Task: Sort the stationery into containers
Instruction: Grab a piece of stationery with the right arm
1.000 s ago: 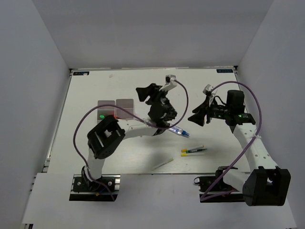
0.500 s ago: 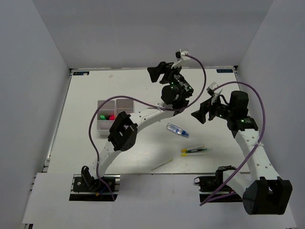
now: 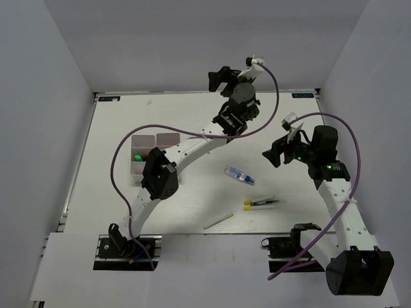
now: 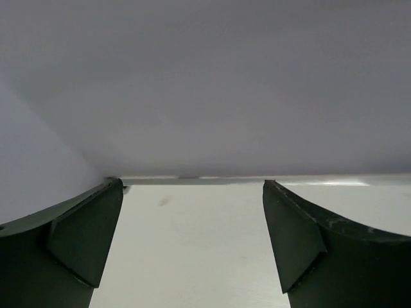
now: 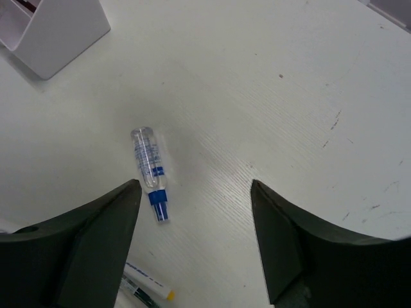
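right claw point(image 5: 194, 187) spread, empty | tube point(image 5: 149, 170) off-centre by one finger: centre, straddle, then lower | left claw point(image 4: 192, 189) spread, empty

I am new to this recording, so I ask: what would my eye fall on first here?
The left gripper reaches far towards the back wall, open and empty. The clear plastic tube with a blue cap lies mid-table, near the open right gripper. Joined white translucent plastic bins stand at the left.
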Robot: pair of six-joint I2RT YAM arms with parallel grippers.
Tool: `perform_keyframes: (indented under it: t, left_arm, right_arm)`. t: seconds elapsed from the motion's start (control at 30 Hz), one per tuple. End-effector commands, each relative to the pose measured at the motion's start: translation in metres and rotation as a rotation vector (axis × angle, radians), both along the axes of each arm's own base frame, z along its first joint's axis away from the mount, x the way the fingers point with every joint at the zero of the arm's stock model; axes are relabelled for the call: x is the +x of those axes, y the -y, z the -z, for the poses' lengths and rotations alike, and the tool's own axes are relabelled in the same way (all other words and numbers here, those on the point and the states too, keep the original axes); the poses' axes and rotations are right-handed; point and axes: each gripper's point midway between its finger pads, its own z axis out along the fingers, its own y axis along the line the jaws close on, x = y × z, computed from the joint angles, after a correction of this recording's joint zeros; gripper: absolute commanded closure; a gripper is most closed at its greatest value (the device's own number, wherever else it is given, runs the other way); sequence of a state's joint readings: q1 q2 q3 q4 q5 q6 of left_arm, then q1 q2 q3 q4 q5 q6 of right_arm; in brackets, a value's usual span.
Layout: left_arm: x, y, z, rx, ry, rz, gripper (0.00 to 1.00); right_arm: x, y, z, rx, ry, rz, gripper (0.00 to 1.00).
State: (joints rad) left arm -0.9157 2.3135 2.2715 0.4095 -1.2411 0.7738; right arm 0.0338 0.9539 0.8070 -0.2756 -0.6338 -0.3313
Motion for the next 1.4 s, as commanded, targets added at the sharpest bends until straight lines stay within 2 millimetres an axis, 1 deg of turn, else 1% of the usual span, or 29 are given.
perform_keyframes:
  t: [0.0,0.03,0.07,0.1,0.13,0.17,0.2,0.23,0.27,0.33,0.37,0.4,0.43,0.5,0.53,0.6,0.63,0.67,0.7,0.73,0.77,0.8,0.83,0.9,0.93,1.0,1.17,1.23,1.37]
  left_arm:
    - [0.004,0.039,-0.019,-0.140,-0.096,0.424,0.01]
    - [0.002,0.039,-0.007,-0.120,-0.165,0.481,0.01]
    - [-0.003,0.046,0.020,-0.097,-0.228,0.535,0.01]
    - [-0.010,0.050,0.022,-0.093,-0.242,0.587,0.01]
    - [-0.024,0.053,0.008,-0.115,-0.241,0.676,0.01]
    - [-0.032,0.054,0.030,-0.113,-0.301,0.704,0.01]
    - [-0.040,0.056,0.036,-0.124,-0.335,0.741,0.01]
    - [-0.053,0.065,0.041,-0.143,-0.377,0.831,0.01]
    - [-0.066,0.054,0.048,-0.176,-0.427,0.844,0.01]
    - [-0.088,0.054,0.055,-0.206,-0.480,0.923,0.01]
    - [-0.100,0.050,0.073,-0.253,-0.537,0.921,0.01]
    - [-0.115,0.040,0.060,-0.277,-0.542,0.943,0.01]
    - [-0.131,0.038,0.076,-0.283,-0.603,0.986,0.01]
    - [-0.157,0.028,0.081,-0.342,-0.680,1.011,0.01]
    - [-0.174,0.016,0.077,-0.364,-0.696,1.030,0.01]
    - [-0.194,0.001,0.077,-0.408,-0.719,1.033,0.01]
    - [-0.206,-0.006,0.093,-0.396,-0.748,1.032,0.01]
    - [-0.219,-0.021,0.073,-0.423,-0.696,1.052,0.01]
    - [-0.225,-0.027,0.066,-0.446,-0.661,1.064,0.01]
    - [-0.233,-0.036,0.081,-0.441,-0.677,1.058,0.01]
    - [-0.240,-0.053,0.061,-0.460,-0.597,1.058,0.01]
    - [-0.244,-0.061,0.059,-0.467,-0.567,1.055,0.01]
    - [-0.245,-0.067,0.068,-0.460,-0.549,1.048,0.01]
    - [-0.250,-0.085,0.058,-0.481,-0.468,1.030,0.01]
    - [-0.252,-0.088,0.066,-0.469,-0.471,1.030,0.01]
    - [-0.252,-0.090,0.071,-0.471,-0.474,1.030,0.01]
    - [-0.267,-0.084,0.086,-0.474,-0.552,1.087,0.01]
    - [-0.270,-0.084,0.089,-0.485,-0.560,1.093,0.01]
    - [-0.278,-0.089,0.082,-0.498,-0.528,1.127,0.01]
  right_arm:
    - [-0.010,0.002,0.002,-0.060,0.033,-0.051,0.28]
    - [-0.013,0.002,0.006,-0.082,0.041,-0.077,0.32]
    - [-0.017,0.001,0.009,-0.090,0.040,-0.097,0.36]
    - [-0.029,-0.007,0.014,-0.067,0.003,-0.158,0.40]
    - [-0.035,-0.010,0.015,-0.066,-0.005,-0.190,0.44]
    - [-0.041,-0.016,0.016,-0.092,0.044,-0.280,0.53]
    - [-0.045,-0.019,0.012,-0.100,0.067,-0.324,0.56]
    - [-0.067,-0.026,0.021,-0.085,0.028,-0.430,0.59]
    - [-0.071,-0.027,0.024,-0.123,0.084,-0.497,0.61]
    - [-0.090,-0.027,0.037,-0.163,0.080,-0.592,0.63]
    - [-0.092,-0.026,0.043,-0.199,0.108,-0.627,0.64]
    - [-0.092,-0.023,0.049,-0.235,0.136,-0.649,0.66]
    - [-0.091,-0.017,0.061,-0.291,0.119,-0.649,0.66]
    - [-0.089,-0.010,0.074,-0.364,0.128,-0.674,0.72]
    - [-0.091,-0.007,0.081,-0.383,0.111,-0.681,0.74]
    - [-0.089,0.003,0.096,-0.449,0.088,-0.676,0.80]
    - [-0.093,0.006,0.105,-0.461,0.065,-0.681,0.84]
    - [-0.089,0.011,0.110,-0.504,0.070,-0.675,0.87]
    - [-0.088,0.013,0.113,-0.513,0.066,-0.670,0.90]
    - [-0.088,0.014,0.115,-0.522,0.066,-0.674,0.93]
    - [-0.093,0.016,0.121,-0.527,0.041,-0.681,0.96]
    - [-0.099,0.016,0.126,-0.528,0.027,-0.716,0.99]
    - [-0.102,0.016,0.129,-0.534,0.025,-0.739,1.00]
    - [-0.111,0.017,0.134,-0.535,-0.002,-0.797,1.00]
    - [-0.113,0.017,0.137,-0.536,-0.016,-0.810,1.00]
    - [-0.118,0.019,0.141,-0.537,-0.055,-0.840,0.98]
    - [-0.133,0.026,0.156,-0.554,-0.136,-0.930,0.84]
    - [-0.135,0.025,0.159,-0.546,-0.137,-0.938,0.82]
    - [-0.137,0.022,0.160,-0.548,-0.114,-0.952,0.80]
